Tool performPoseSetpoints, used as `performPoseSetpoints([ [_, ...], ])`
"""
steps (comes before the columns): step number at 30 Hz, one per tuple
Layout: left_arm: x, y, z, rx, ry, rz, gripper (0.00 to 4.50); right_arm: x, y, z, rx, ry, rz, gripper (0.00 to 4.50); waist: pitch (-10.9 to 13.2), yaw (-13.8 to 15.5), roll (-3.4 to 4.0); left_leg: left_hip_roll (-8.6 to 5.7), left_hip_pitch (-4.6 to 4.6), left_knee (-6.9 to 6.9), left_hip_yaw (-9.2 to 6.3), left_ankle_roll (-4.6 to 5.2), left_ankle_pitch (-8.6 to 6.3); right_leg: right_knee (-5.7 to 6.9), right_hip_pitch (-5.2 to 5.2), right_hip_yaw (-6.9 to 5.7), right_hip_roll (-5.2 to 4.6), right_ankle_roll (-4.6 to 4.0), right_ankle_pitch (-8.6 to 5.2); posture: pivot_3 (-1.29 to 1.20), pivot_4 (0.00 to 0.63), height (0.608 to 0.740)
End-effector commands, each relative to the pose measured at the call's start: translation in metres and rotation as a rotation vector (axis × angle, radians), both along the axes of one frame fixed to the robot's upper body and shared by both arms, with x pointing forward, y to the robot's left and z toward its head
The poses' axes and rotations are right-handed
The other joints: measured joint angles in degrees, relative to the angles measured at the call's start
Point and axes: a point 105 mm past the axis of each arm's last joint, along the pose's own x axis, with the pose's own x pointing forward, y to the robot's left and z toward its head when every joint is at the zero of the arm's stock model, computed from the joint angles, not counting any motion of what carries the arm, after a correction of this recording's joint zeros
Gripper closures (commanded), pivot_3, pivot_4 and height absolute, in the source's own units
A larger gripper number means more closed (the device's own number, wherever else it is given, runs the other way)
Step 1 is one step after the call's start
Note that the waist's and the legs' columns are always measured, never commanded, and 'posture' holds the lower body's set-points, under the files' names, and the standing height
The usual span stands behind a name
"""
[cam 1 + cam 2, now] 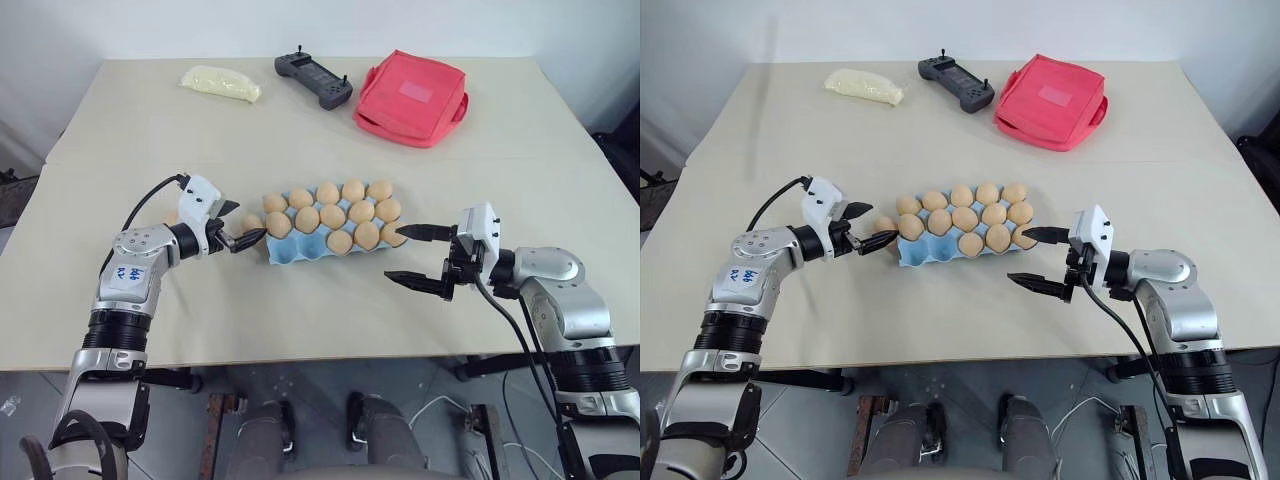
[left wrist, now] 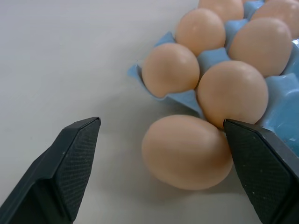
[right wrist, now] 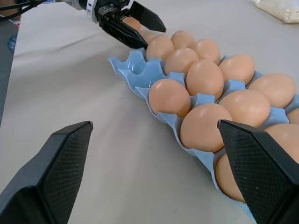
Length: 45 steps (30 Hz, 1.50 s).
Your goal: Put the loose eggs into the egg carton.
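The carton [image 1: 300, 250] sits near the middle of the table [image 1: 330, 310], closer to the near edge than the far edge, with its long side roughly parallel to the near edge. Most cups hold eggs. Two cups at its near left corner are empty.

One loose egg [image 2: 187, 151] lies on the table just beside the carton's left end, touching or almost touching its rim. In the left eye view this egg [image 1: 250, 222] is partly hidden behind the left claw.

The left claw [image 1: 243, 236] is at the carton's left end, pointing toward the carton. Its fingers are spread. In the left wrist view the egg lies between the two fingers [image 2: 70, 163], close against one and well apart from the other. The fingers are not closed on the egg.

The right claw [image 1: 412, 256] is at the carton's right end, near the near right corner of the carton, pointing toward it. Its fingers are spread wide and hold nothing. One finger [image 1: 425, 232] reaches close to the rightmost eggs; whether it touches them cannot be told.

Along the far edge of the table, from left to right, lie a pale yellow packet [image 1: 220, 83], a dark handheld controller [image 1: 313, 80] and a red pouch [image 1: 412, 98]. All three are well apart from the carton.
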Motion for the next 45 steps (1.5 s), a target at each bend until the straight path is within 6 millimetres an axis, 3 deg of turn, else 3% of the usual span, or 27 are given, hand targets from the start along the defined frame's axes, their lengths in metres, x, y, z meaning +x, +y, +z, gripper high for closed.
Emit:
performPoseSetpoints([
  [1, 0.003, -0.005, 0.015, 0.011, -0.057, -0.022, 0.04, -0.003, -0.003, 0.014, 0.011, -0.051, -0.008, 0.0, 0.0, 0.0, 0.0, 0.0, 0.0, 0.0, 0.0, 0.0, 0.01, 0.01, 0.0, 0.0, 0.0, 0.0, 0.0, 0.0, 0.15, 0.74],
  [13, 0.004, -0.005, 0.009, 0.0, -0.04, -0.014, 0.04, -0.001, -0.001, 0.014, 0.01, -0.052, -0.006, 0.0, 0.0, 0.0, 0.0, 0.0, 0.0, 0.02, 0.01, 0.07, 0.06, 0.01, 0.0, 0.0, 0.0, 0.0, 0.0, 0.0, 0.15, 0.74],
  [21, 0.006, -0.003, 0.005, -0.009, -0.025, -0.001, 2.05, -0.001, 0.0, 0.014, 0.009, -0.053, -0.002, 0.0, 0.0, 0.0, -0.01, -0.01, 0.0, 0.03, 0.01, 0.11, 0.09, 0.03, 0.01, 0.0, 0.0, 0.0, 0.0, 0.0, 0.15, 0.74],
  [25, 0.002, 0.004, 0.011, 0.002, -0.043, 0.01, 2.11, -0.002, -0.001, 0.014, 0.008, -0.055, -0.007, 0.0, 0.0, 0.0, -0.01, 0.0, 0.0, 0.03, 0.01, 0.12, 0.1, 0.04, 0.0, -0.01, 0.01, 0.0, 0.0, 0.0, 0.15, 0.74],
  [29, -0.008, 0.004, 0.037, 0.001, -0.097, -0.026, 2.11, -0.003, -0.004, 0.014, 0.008, -0.054, -0.013, 0.0, 0.0, -0.1, -0.03, 0.02, 0.0, 0.01, 0.01, 0.1, 0.11, 0.04, -0.02, 0.0, 0.02, 0.0, 0.0, 0.0, 0.15, 0.74],
  [34, -0.023, -0.017, 0.074, -0.075, -0.143, -0.13, 2.11, -0.003, -0.005, 0.013, 0.007, -0.054, -0.02, 0.0, 0.0, 0.1, -0.03, 0.01, -0.01, 0.01, 0.01, 0.0, 0.06, 0.01, 0.01, 0.01, 0.0, 0.01, 0.0, 0.0, 0.15, 0.74],
  [37, -0.031, -0.04, 0.086, -0.129, -0.142, -0.226, 2.11, -0.003, -0.005, 0.014, 0.009, -0.055, -0.02, 0.0, 0.0, 0.1, -0.04, -0.01, -0.01, 0.05, 0.01, -0.02, 0.05, 0.03, 0.03, 0.01, 0.0, 0.01, 0.01, 0.0, 0.15, 0.74],
  [45, -0.04, -0.087, 0.069, -0.157, -0.051, -0.401, 2.11, -0.003, -0.005, 0.015, 0.02, -0.068, -0.026, 0.0, 0.0, 0.0, -0.04, 0.0, 0.02, 0.06, 0.06, 0.15, 0.22, 0.06, 0.03, 0.05, 0.09, 0.02, 0.01, 0.0, 0.15, 0.74],
])
